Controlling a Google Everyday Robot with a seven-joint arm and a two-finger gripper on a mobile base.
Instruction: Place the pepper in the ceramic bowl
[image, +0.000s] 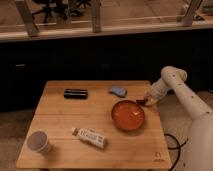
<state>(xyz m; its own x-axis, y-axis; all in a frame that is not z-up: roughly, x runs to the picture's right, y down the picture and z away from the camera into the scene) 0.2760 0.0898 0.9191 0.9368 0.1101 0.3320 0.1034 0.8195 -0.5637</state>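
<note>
The ceramic bowl (128, 115) is round, orange-red and glossy, and sits on the right part of the wooden table (60, 120). My gripper (144, 101) hangs just past the bowl's far right rim, at the end of the white arm (175, 90) that comes in from the right. It is shut on the pepper (140, 102), a small dark red piece that sticks out of the tip toward the bowl. The pepper is held beside the rim, not inside the bowl.
A blue oblong object (118, 91) lies behind the bowl. A black flat object (75, 93) lies at the back left. A white tube (90, 137) lies in front, and a grey-white cup (39, 142) stands at the front left corner. The table's right edge is close to the gripper.
</note>
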